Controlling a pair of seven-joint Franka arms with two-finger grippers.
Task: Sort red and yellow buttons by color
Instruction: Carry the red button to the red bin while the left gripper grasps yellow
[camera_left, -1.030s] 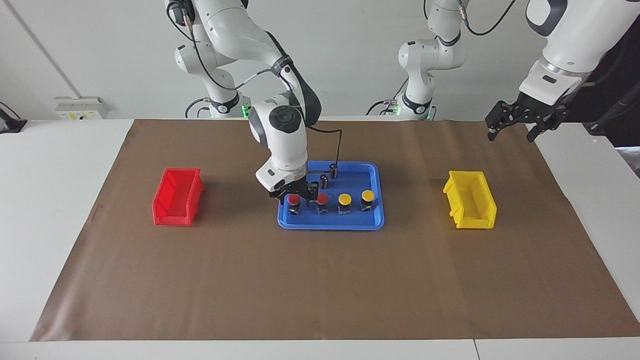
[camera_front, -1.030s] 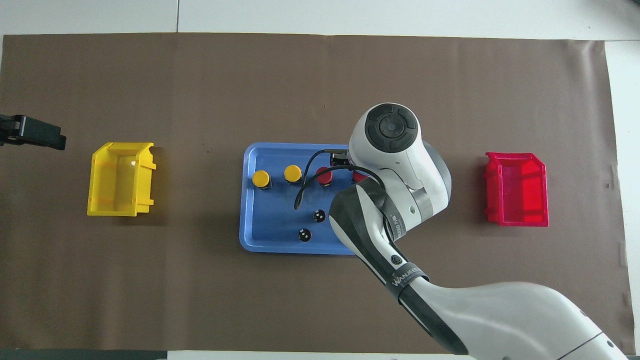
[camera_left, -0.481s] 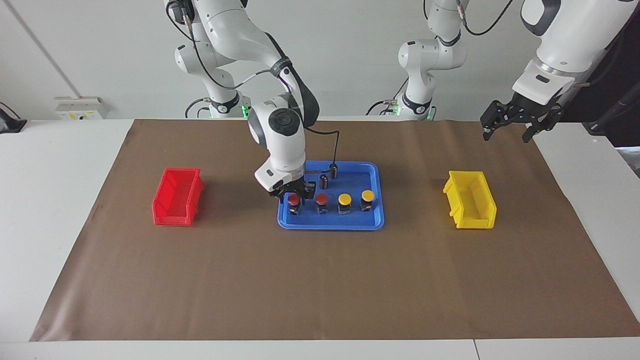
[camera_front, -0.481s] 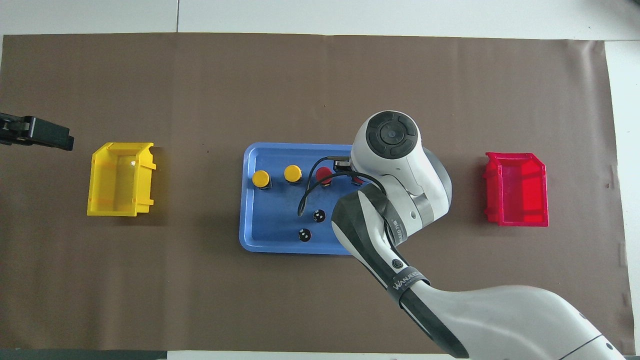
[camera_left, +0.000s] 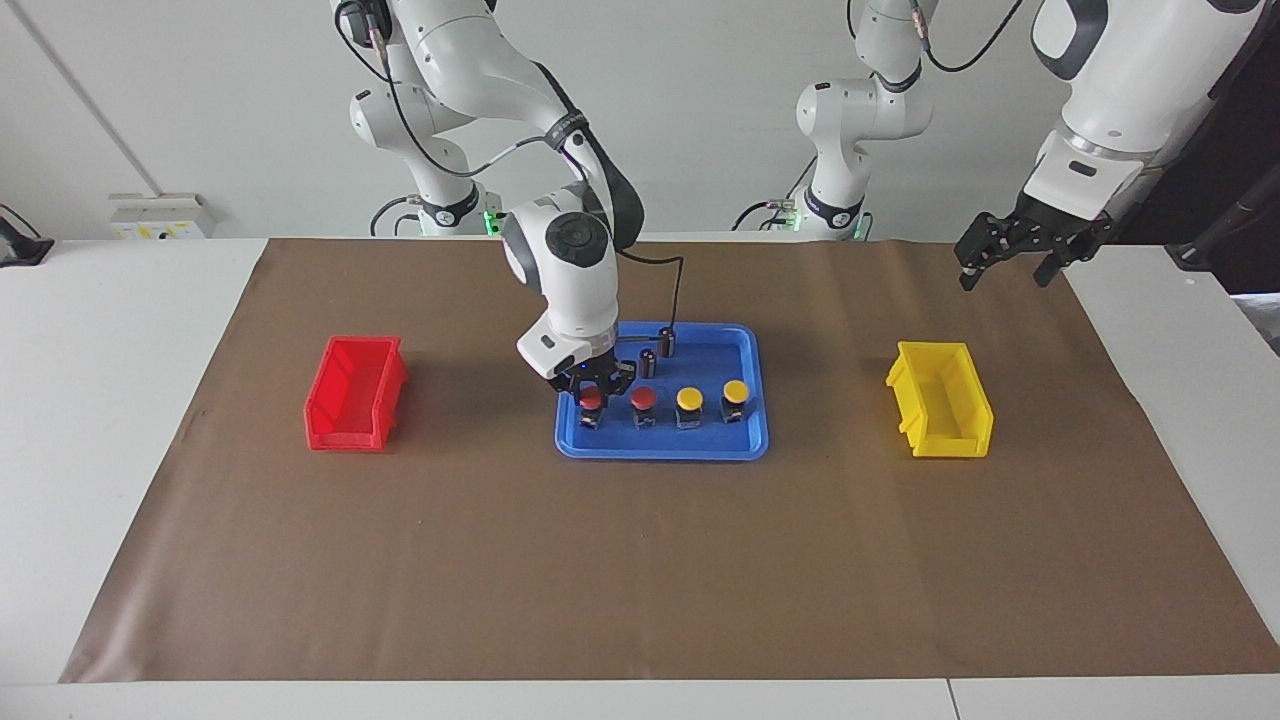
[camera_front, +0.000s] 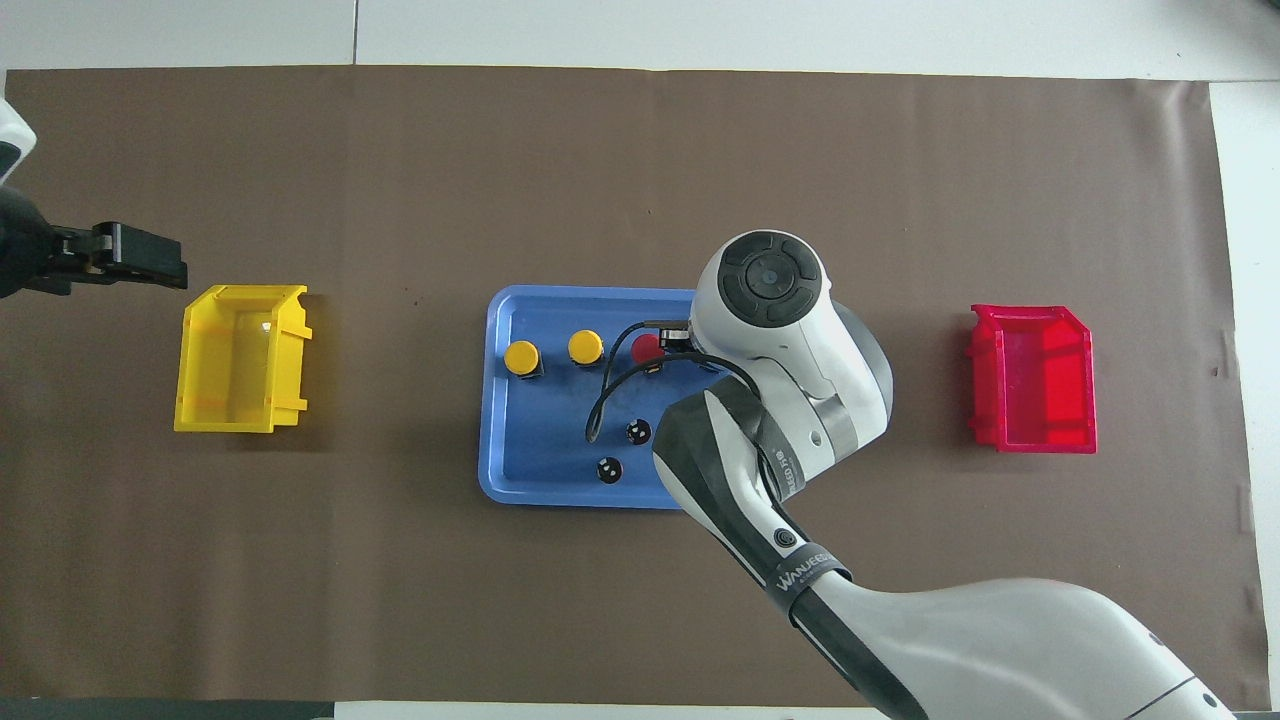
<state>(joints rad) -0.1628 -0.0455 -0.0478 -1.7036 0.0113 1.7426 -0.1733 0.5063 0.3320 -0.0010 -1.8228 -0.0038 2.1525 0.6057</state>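
Facing view shows the right gripper (camera_left: 592, 387) down in the blue tray (camera_left: 745, 345), its fingertips drawn in on the cap of the end red button (camera_left: 591, 399), the one at the right arm's end of the row. The grip looks complete, so the step in hand is, by my reading, the lift and carry to the red bin (camera_left: 352, 393).

Just beside the claw, toward the left arm's end, stands the second red button (camera_left: 643, 398), close enough that a sideways pull could knock it. Past that come the two yellow buttons (camera_left: 689, 398), all four in one row. Nearer the robots than the claw stand two dark cylinders (camera_left: 667, 341), and a black cable droops from the wrist close to them. In the overhead view the wrist hides the held button entirely.

To do it well: rise straight up first until the black base clears the tray rim and the neighbour, then swing toward the red bin, which sits well apart from the claw at the right arm's end of the table. The hold is on a domed cap, so a slow lift guards against slipping. Release low inside the bin.

The left gripper (camera_left: 1008, 248) is moving, open, through the air near the yellow bin (camera_left: 940, 412), far from the claw.
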